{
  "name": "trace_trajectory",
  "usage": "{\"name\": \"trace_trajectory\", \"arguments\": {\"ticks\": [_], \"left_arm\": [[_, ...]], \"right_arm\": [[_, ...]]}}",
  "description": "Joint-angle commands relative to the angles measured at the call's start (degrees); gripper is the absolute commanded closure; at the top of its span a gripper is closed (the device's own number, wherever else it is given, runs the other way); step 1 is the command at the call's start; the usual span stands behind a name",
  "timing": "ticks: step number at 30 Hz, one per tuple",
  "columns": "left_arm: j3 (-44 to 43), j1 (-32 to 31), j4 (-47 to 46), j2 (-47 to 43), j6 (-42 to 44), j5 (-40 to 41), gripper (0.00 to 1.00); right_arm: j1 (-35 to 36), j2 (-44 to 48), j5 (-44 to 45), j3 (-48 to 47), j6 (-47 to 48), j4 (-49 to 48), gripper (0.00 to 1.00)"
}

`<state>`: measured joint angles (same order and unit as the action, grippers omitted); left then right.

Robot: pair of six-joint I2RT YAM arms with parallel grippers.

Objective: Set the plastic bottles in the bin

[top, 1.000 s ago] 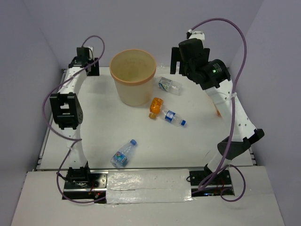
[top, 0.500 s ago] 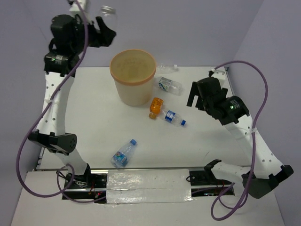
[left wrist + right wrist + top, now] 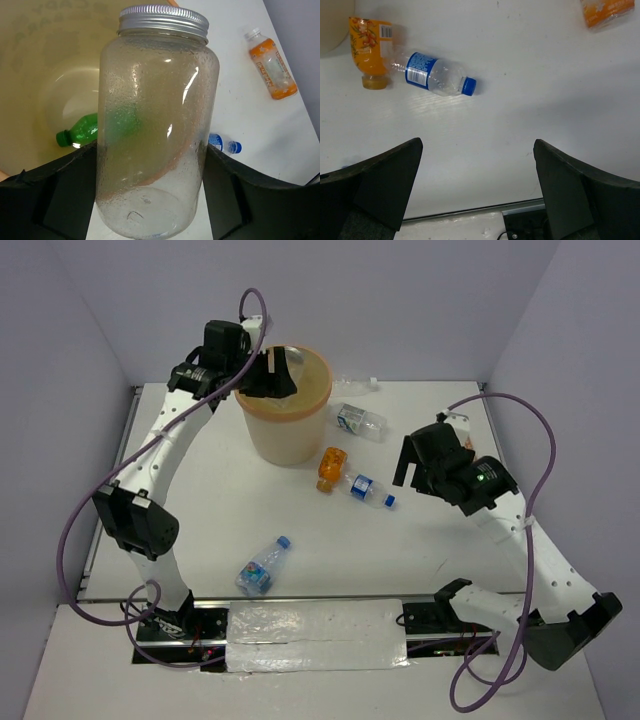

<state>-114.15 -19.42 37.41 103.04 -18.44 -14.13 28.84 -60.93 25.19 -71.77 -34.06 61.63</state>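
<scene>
The left tool (image 3: 150, 192) is closed partway on a wide silver-capped bottle (image 3: 157, 130). Its two dark fingers (image 3: 55, 195) press the clear body from either side, near the base. The bottle is clamped with its cap pointing away from the wrist. Directly beyond it is the open mouth of the bin (image 3: 45, 60), and a green bottle (image 3: 82, 132) lies on the bin's floor. Past the bin's rim, to the right of the tool, a blue cap (image 3: 224, 144) shows from behind the held bottle. Farther off lies an orange bottle (image 3: 272, 62) on the white table (image 3: 250, 115).

The right tool (image 3: 477, 185) hangs above the table with its jaws spread wide and nothing between them. Ahead of it and slightly left lies a blue-labelled bottle (image 3: 437, 77), its blue cap toward the right. Its base rests against a second orange bottle (image 3: 371, 52) farther left.

In the top view, the left tool (image 3: 272, 375) sits over the bin's near-left rim. A blue-capped bottle (image 3: 262, 565) lies well behind the tool, near the arm bases. Two more clear bottles lie beyond the right tool (image 3: 410, 455), one just beside the bin (image 3: 360, 420) and one farther back (image 3: 355, 385).
</scene>
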Motion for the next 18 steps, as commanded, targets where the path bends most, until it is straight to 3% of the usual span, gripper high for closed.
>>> {"name": "trace_trajectory", "arguments": {"ticks": [1, 3, 4, 10, 18], "left_arm": [[-0.72, 0.08, -3.13, -1.71, -1.34, -0.20, 0.16], [-3.35, -0.09, -1.56, 0.13, -1.25, -0.72, 0.02], [-4.49, -0.18, -0.85, 0.49, -1.16, -0.81, 0.00], [-7.15, -1.23, -0.66, -1.69, -1.34, 1.64, 0.00], [3.48, -3.43, 0.99, -13.46, 1.20, 8.93, 0.00]], "right_arm": [[-0.28, -0.94, -0.66, 0.14, -0.21, -2.74, 0.00], [-0.36, -2.00, -2.59, 0.57, 0.14, -3.61, 0.00], [-0.36, -2.18, -3.12, 0.84, 0.23, -4.05, 0.00], [-0.19, -2.79, -5.94, 4.44, 1.02, -6.52, 0.00], [-0.19, -4.29, -7.88, 6.02, 2.25, -8.19, 0.00]]}}
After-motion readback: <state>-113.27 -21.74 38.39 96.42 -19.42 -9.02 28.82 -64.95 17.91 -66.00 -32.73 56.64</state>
